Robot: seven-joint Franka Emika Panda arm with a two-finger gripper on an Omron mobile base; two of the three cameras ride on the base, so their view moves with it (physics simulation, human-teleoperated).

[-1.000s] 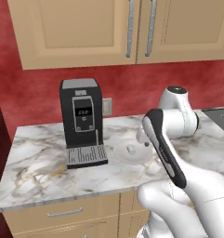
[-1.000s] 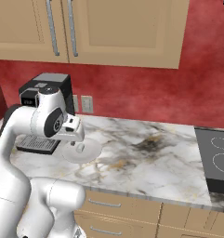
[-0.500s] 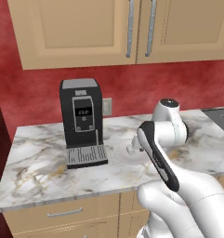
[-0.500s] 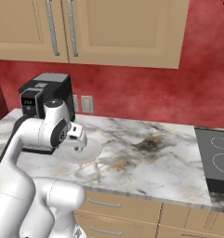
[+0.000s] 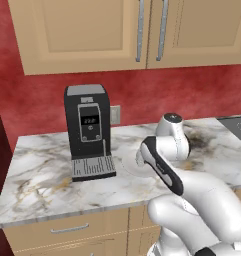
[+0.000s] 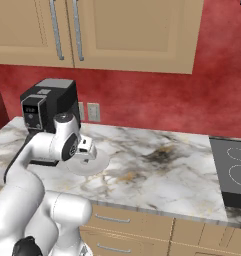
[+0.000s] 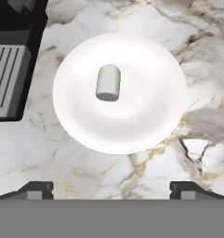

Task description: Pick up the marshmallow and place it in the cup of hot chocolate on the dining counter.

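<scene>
Hand view: the marshmallow [image 7: 108,82] lies on its side near the centre of a white plate [image 7: 146,125], beside the coffee machine [image 7: 11,69] toward the surface's left end. Fingers [image 7: 35,189] spread wide, empty, above. Descend centred, straddling its narrow width, before closing.

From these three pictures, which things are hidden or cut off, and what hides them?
- Plate: in the left base view the arm covers most of it, so what lies on it is hidden there. The hand view shows the marshmallow on it.
- Coffee machine: in the right base view the arm hides its lower part; in the hand view the left edge cuts it.
- Stove: cut by the right edge in the right base view.
</scene>
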